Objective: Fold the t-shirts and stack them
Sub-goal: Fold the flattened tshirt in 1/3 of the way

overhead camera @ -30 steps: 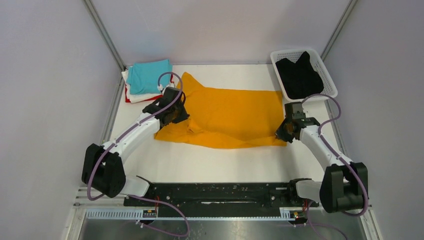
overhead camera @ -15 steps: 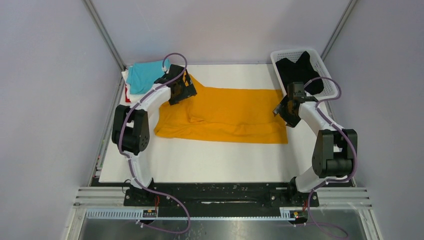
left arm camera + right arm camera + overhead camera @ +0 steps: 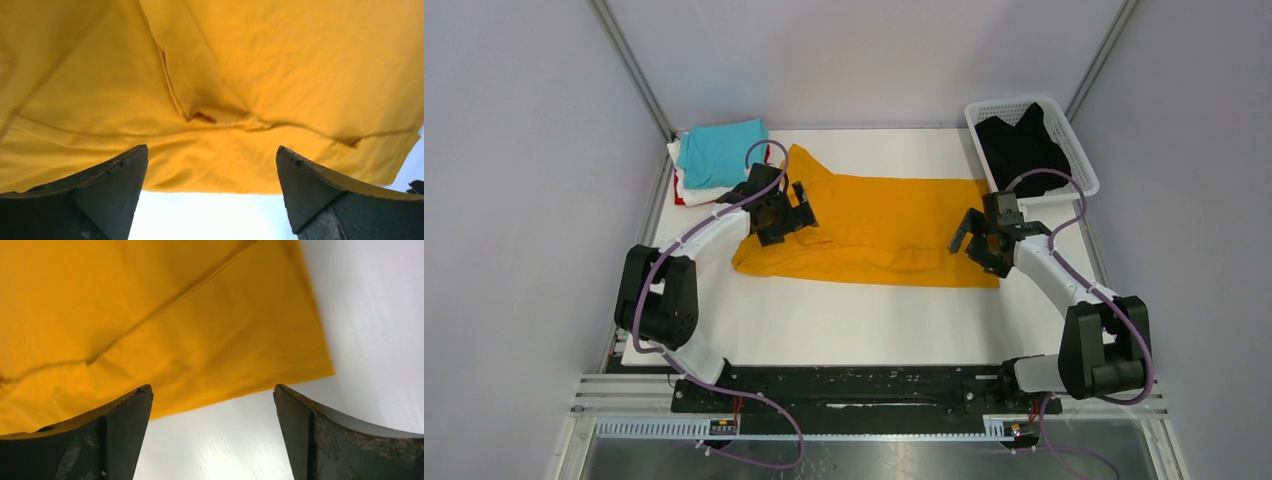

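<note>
Left end effector (image 3: 211,148): you are holding it with the fingers spread wide and nothing between them, over the left end of the orange-yellow t-shirt (image 3: 874,230); whether the tips are touching the cloth is not showing.
Right end effector (image 3: 212,387): its fingers are also standing apart and empty, straddling the shirt's near right corner, with one side over bare counter (image 3: 824,320).
Shirt: it is lying across the middle of the counter as a long band, left to right, with a flap sticking out toward the far left.
Stack: the turquoise t-shirt (image 3: 719,150) is sitting on top of the white t-shirt (image 3: 692,186) in the far left corner, just beside that flap.
Waiting: the black t-shirt (image 3: 1022,150) is lying in the basket (image 3: 1079,150) at the far right.
Risk, pucker: in the left wrist view a ridge of cloth is bunching right ahead of the fingers; if you are pinching there, you are likely locking the wrinkle into the fold.
Risk, layers: at the right corner if you are catching only the top layer, the band may be opening as you lift.
Risk, mismatch: if you are lifting the two ends unevenly, the fold is likely coming out skewed.
Risk, stack: if you are swinging the left arm toward the far left, you may be dragging the flap into the stack and knocking it askew.
</note>
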### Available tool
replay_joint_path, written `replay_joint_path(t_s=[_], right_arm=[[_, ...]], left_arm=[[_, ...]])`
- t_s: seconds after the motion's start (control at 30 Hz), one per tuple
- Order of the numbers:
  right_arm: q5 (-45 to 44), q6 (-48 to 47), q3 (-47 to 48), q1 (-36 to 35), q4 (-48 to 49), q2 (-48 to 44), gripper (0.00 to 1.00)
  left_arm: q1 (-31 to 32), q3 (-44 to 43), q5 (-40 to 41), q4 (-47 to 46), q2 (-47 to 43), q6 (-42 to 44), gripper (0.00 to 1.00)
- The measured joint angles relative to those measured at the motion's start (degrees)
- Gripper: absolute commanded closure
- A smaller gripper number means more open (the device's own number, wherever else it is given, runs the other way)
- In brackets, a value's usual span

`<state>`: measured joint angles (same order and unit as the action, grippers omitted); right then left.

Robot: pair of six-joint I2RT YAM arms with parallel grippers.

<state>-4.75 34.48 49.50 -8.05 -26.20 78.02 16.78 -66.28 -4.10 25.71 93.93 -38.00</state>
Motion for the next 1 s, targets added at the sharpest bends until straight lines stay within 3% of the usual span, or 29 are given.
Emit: replay_joint_path(t_s=[0.17, 0.37, 0.7, 1.0], right_arm=[[3.0, -0.8, -2.0, -2.8, 1.9, 0.5, 0.00], [4.0, -1.3, -2.1, -2.8, 3.5, 1.0, 0.01], [1.8, -2.9, -2.6, -2.8, 3.7, 0.8, 0.01], [0.9, -4.1, -3.0, -2.8, 3.0, -1.0, 0.00]], left_arm=[[2.6, 5.4, -2.4, -2.0, -0.1, -1.3, 0.01], [3.2, 2.8, -4.1, -6.1, 6.0, -2.6, 0.01], [3.2, -15.9, -4.7, -7.4, 21.6, -2.5, 0.01], [3.2, -32.7, -4.7, -7.2, 25.3, -1.0, 0.01]])
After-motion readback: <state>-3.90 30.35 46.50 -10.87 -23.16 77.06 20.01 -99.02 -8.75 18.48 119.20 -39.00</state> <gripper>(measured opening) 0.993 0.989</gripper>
